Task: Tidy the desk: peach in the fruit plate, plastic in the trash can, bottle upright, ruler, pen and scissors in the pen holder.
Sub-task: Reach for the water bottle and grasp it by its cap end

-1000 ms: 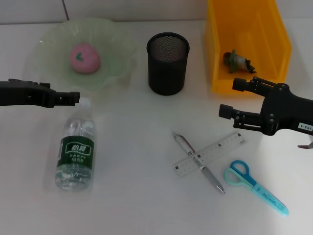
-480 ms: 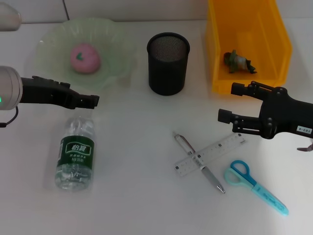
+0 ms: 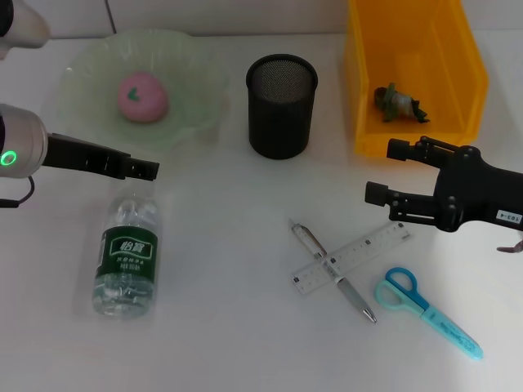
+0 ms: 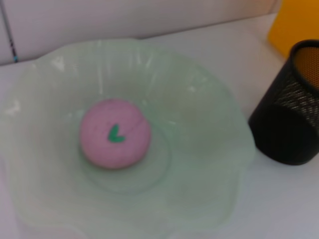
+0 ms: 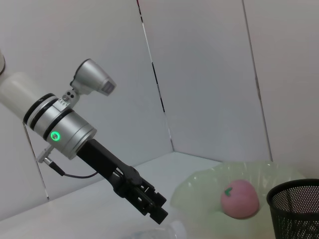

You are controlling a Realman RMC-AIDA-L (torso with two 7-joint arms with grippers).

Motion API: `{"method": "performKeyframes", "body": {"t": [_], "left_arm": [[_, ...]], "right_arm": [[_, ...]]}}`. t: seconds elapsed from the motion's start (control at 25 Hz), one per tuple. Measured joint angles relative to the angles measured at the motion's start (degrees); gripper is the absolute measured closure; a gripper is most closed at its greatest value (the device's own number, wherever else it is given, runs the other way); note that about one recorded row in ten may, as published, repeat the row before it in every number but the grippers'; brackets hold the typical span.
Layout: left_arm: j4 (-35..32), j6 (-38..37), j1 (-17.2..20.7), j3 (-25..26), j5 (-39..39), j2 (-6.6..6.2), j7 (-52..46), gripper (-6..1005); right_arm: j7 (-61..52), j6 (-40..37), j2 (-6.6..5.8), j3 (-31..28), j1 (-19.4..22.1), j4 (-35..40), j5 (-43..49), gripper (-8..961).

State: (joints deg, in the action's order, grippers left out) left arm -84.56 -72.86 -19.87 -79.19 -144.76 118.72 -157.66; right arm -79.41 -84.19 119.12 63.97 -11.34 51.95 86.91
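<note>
The pink peach (image 3: pixel 141 95) lies in the pale green fruit plate (image 3: pixel 196 82); both also show in the left wrist view, peach (image 4: pixel 114 133) and plate (image 4: pixel 199 114). The clear water bottle (image 3: pixel 127 253) with a green label lies on its side at front left. My left gripper (image 3: pixel 147 170) hovers just above its cap end, empty. The clear ruler (image 3: pixel 351 257), the silver pen (image 3: pixel 333 271) lying across it and the blue scissors (image 3: pixel 425 310) lie at front right. My right gripper (image 3: pixel 386 170) is open and empty, above the table just behind the ruler. Crumpled plastic (image 3: pixel 396 102) lies in the yellow bin (image 3: pixel 413 49).
The black mesh pen holder (image 3: pixel 281 106) stands empty at the back centre, between plate and bin. A wall runs along the table's far edge. The right wrist view shows my left gripper (image 5: pixel 158 213), the peach (image 5: pixel 240 199) and the holder (image 5: pixel 296 209).
My left gripper has come down a little, still near the bottle's cap end. The right arm has barely shifted.
</note>
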Motion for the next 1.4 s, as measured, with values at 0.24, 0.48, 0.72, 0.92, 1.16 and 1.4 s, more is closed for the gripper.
{"method": "performKeyframes", "body": {"t": [0.24, 0.48, 0.72, 0.92, 1.16, 1.4], "left_arm": [[3.29, -0.09, -2.46, -0.24, -1.65, 0.08, -2.11, 271], [7.31, 0.57, -5.03, 0.11, -1.8, 0.1, -2.56, 276], [10.71, 1.72, -6.82, 0.06, -3.88, 0.19, -2.79, 281], [11.65, 2.23, -7.45, 0.07, -3.88, 0.23, -2.86, 285], [14.39, 2.76, -9.07, 0.06, -4.05, 0.16, -2.91, 290], [15.56, 3.48, -9.5, 0.09, -4.07, 0.12, -2.61, 294]], "right_arm": [[-0.05, 0.28, -0.03, -0.06, 0.0, 0.04, 0.31, 107], [-0.54, 0.77, -0.03, -0.08, 0.0, -0.16, 0.65, 107], [-0.8, 0.89, 0.02, -0.07, 0.0, -0.18, 1.09, 108], [-0.82, 2.09, 0.05, -0.03, -0.08, -0.37, 1.23, 108], [-0.89, 2.28, 0.02, -0.06, -0.75, -1.66, 1.25, 108], [-0.92, 2.83, -0.01, -0.08, -0.86, -2.11, 1.28, 108]]}}
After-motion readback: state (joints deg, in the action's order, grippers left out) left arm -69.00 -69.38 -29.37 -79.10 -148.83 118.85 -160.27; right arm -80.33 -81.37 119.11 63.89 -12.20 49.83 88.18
